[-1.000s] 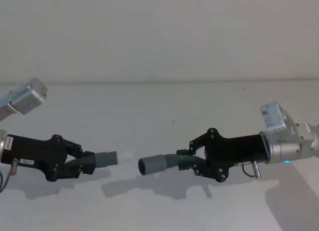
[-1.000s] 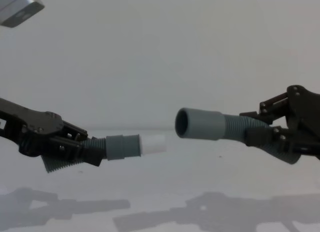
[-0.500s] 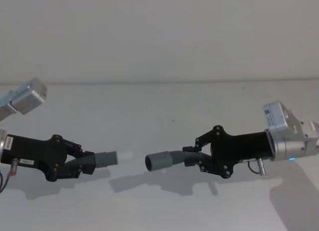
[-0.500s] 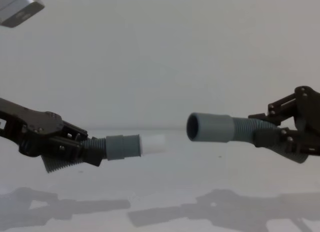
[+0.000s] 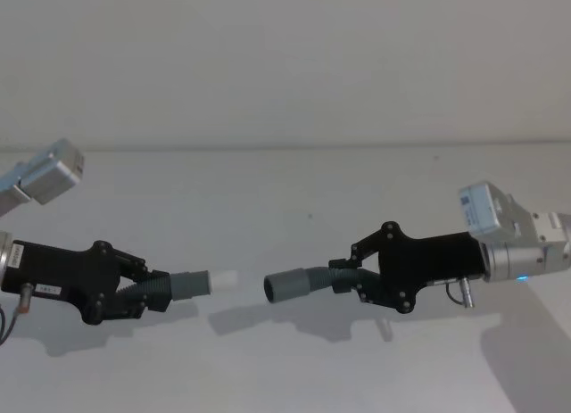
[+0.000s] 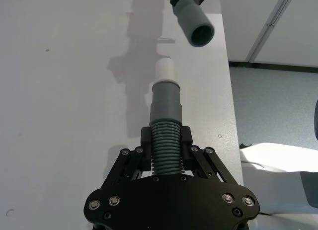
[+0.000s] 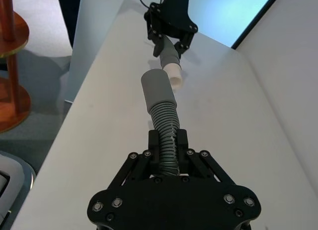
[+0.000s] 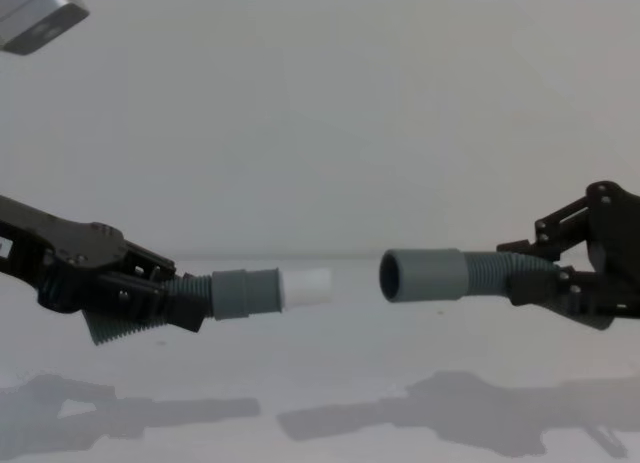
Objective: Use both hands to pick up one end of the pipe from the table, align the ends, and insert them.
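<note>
- The short hose piece with its white tip faces the longer hose's hollow socket, both above the table, with a gap between.
- Risk: in the left wrist view the socket sits off the tip's axis; pushing now could jam rim against tip.
- Left gripper clamps the short piece's corrugation, reaching level toward the centre.
- Right gripper clamps the longer hose, mirrored.

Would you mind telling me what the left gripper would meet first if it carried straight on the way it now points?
Probably the hollow socket held by the right gripper: the left gripper aims its white tip that way, though the socket looks slightly offset.
</note>
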